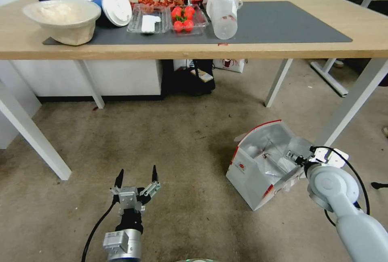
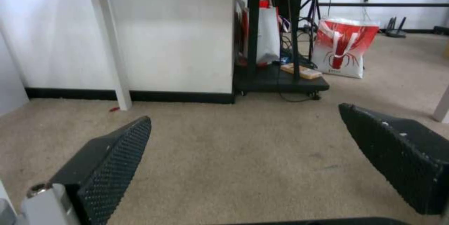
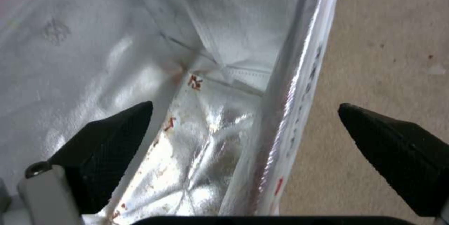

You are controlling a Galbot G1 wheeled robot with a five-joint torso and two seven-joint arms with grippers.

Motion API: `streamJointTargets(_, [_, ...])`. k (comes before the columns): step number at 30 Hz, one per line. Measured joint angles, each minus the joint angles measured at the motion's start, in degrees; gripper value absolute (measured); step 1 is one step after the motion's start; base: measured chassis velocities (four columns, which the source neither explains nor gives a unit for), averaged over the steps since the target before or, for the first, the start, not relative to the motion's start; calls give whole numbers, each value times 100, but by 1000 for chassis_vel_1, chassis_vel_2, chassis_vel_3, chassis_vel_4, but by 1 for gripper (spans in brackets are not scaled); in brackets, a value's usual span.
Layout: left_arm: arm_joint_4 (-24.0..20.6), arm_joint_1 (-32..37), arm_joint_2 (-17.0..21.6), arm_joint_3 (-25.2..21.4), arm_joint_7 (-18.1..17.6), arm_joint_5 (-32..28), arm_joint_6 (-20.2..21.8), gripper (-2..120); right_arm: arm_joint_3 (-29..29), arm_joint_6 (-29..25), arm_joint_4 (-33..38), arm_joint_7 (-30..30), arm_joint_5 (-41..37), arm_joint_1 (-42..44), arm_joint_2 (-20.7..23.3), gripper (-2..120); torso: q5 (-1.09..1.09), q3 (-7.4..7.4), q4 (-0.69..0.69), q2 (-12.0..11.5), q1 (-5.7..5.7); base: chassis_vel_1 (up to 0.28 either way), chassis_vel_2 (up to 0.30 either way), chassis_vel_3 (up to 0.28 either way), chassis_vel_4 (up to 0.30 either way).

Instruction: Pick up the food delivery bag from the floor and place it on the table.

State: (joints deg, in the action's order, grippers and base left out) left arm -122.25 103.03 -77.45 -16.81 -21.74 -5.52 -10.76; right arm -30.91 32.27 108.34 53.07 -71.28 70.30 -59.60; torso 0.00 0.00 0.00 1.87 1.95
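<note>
The food delivery bag (image 1: 252, 173) stands on the floor (image 1: 178, 153) at about four o'clock in the head view, tilted, with its open mouth turned up and its silver foil lining showing. A red rim runs along its upper edge and a small round red logo sits on the white side facing seven o'clock. It rests near a white leg of the table (image 1: 283, 47), just in front of the tabletop's near edge.

The right pincer (image 1: 297, 160) is at the bag's mouth, at the four o'clock side of it. In the right wrist view its two black fingers (image 3: 107, 141) are spread wide apart, one inside over the foil lining and the other outside over the floor, so that the bag's wall (image 3: 290, 113) stands between them; neither finger is seen to touch it.

The left pincer (image 1: 136, 179) hangs low over bare floor at about seven o'clock, well apart from the bag, its fingers also spread with nothing between them.

On the table, a dark grey mat (image 1: 275, 23) carries two white bowls (image 1: 64, 15), a clear tray of strawberries (image 1: 184, 19) and a clear plastic jug (image 1: 223, 13) lying on its side.
</note>
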Motion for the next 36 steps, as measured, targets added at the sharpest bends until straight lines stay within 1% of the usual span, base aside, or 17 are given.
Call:
streamJointTargets(9, [-23,20,5,-2,-6,-1,-3,100,170,36,-302,182,-329,-178,-76,99,0,0,0,3,0,0,0,0,0])
streamJointTargets(12, [-24,25,12,-3,-12,-1,-7,100,200,37,-413,222,-390,-227,-95,96,0,0,0,4,0,0,0,0,0])
streamJointTargets(15, [-45,30,19,-4,-23,-4,-12,100,205,36,-482,271,-491,-234,-102,86,0,0,0,4,0,0,0,0,0])
streamJointTargets(16, [-45,30,19,-4,-23,-4,-12,100,205,36,-482,271,-491,-234,-102,86,0,0,0,4,0,0,0,0,0])
streamJointTargets(18, [-46,30,25,-5,-31,-7,-15,100,203,32,-506,271,-508,-218,-102,76,0,0,0,5,0,0,0,0,0])
streamJointTargets(19, [-46,30,25,-5,-31,-7,-15,100,203,32,-506,271,-508,-218,-102,76,0,0,0,5,0,0,0,0,0])
streamJointTargets(21, [-47,25,29,-3,-34,-12,-17,100,201,17,-562,274,-522,-234,-113,67,0,0,0,5,0,0,0,0,0])
streamJointTargets(22, [-47,25,29,-3,-34,-12,-17,100,201,17,-562,274,-522,-234,-113,67,0,0,0,5,0,0,0,0,0])
streamJointTargets(25, [-47,26,26,6,-41,-15,-18,100,200,-18,-615,260,-513,-252,-129,55,0,-1,0,5,0,0,0,0,0])
streamJointTargets(26, [-47,26,26,6,-41,-15,-18,100,200,-18,-615,260,-513,-252,-129,55,0,-1,0,5,0,0,0,0,0])
streamJointTargets(27, [-47,28,24,8,-47,-16,-18,100,200,-28,-620,252,-505,-254,-132,52,0,0,0,5,1,0,0,0,0])
streamJointTargets(29, [-47,34,17,18,-54,-16,-18,100,198,-56,-632,218,-465,-256,-136,39,0,-1,0,6,0,0,0,0,0])
streamJointTargets(30, [-47,34,17,18,-54,-16,-18,100,198,-56,-632,218,-465,-256,-136,39,0,-1,0,6,0,0,0,0,0])
streamJointTargets(32, [-46,36,12,22,-55,-16,-18,100,198,-65,-634,180,-449,-250,-135,29,0,-1,0,6,1,0,0,0,0])
streamJointTargets(33, [-46,36,12,22,-55,-16,-18,100,198,-65,-634,180,-449,-250,-135,29,0,-1,0,6,1,0,0,0,0])
streamJointTargets(35, [-62,35,15,18,-56,-17,-18,100,198,-83,-595,112,-444,-222,-115,19,0,0,0,7,1,0,0,0,0])
streamJointTargets(36, [-66,37,22,10,-51,-18,-16,100,198,-83,-560,87,-448,-210,-90,12,0,-1,0,7,1,0,0,0,0])
